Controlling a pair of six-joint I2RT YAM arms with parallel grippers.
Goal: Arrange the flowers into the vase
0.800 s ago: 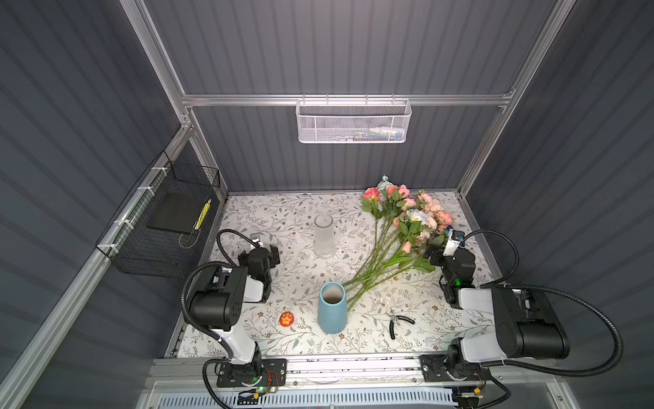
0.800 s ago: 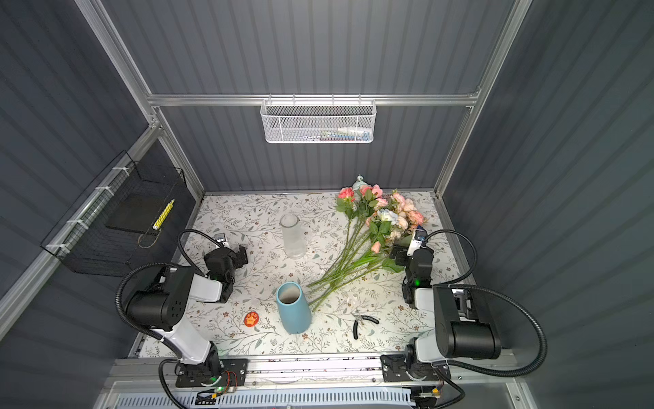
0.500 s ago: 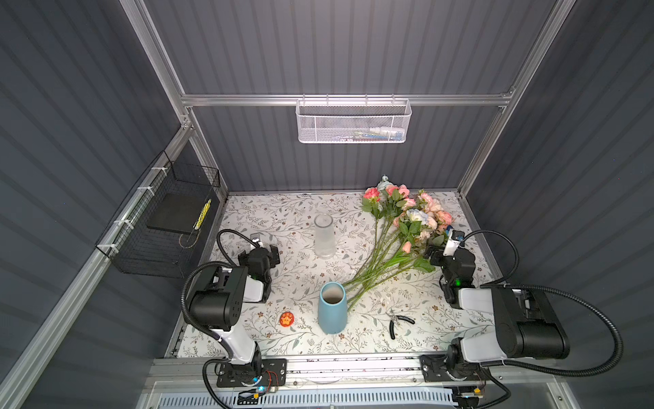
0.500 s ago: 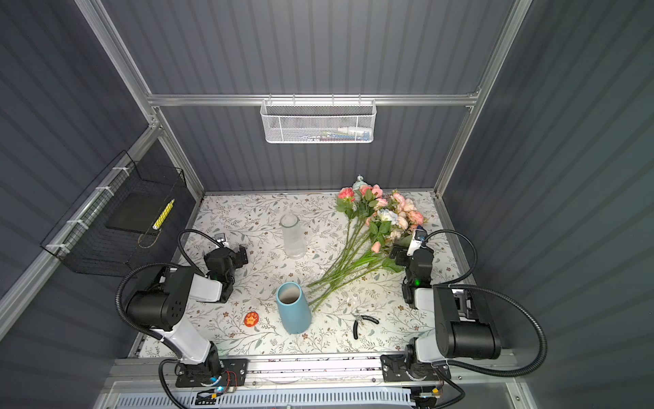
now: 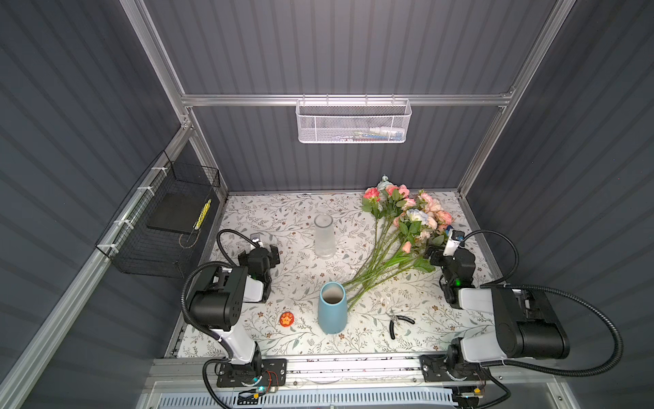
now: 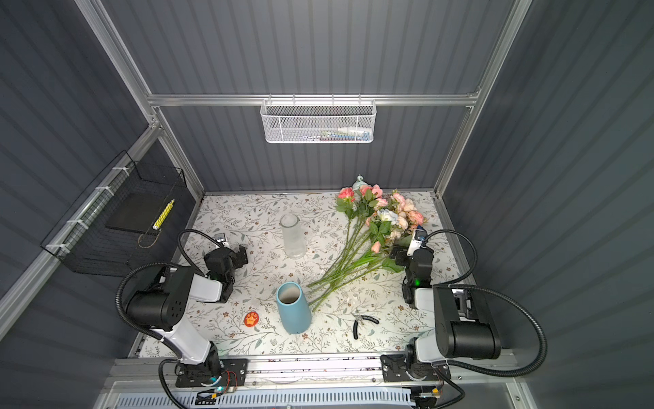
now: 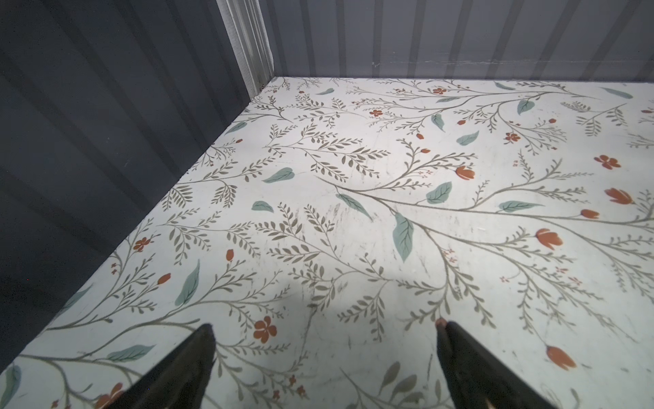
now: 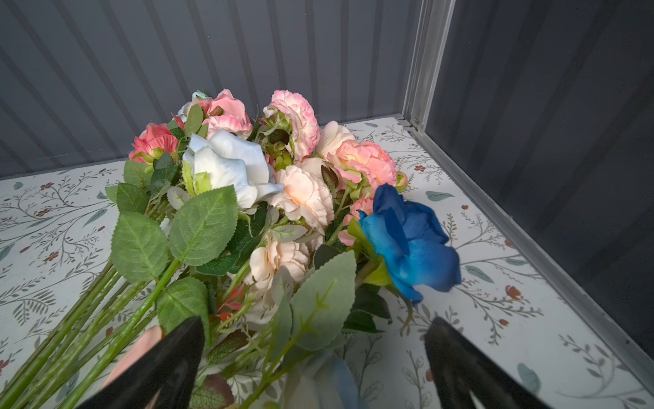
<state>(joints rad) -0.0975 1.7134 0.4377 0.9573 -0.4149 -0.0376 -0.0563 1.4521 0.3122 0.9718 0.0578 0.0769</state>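
The flowers point(image 5: 400, 233) are seen lying on the worktop point(image 5: 283, 219) as one loose bundle. The blooms are turned toward the back right corner, and the stem ends are fanned out beside the blue vase point(image 5: 332, 308). That vase is stood upright near the middle of the front edge, with no stem inside it. A glass vase point(image 5: 324, 235) is stood upright behind it, well apart from the bundle.

The right hand point(image 8: 315, 322) is held released, its jaws spread wide over the leaves just short of the blooms. A blue rose point(image 8: 407, 244) is seen just beyond it, and nothing is grasped. The left hand point(image 7: 325, 327) is likewise released, poised over bare worktop near the left edge. Pliers point(image 5: 398, 320) are laid near the front edge, right of the blue vase.
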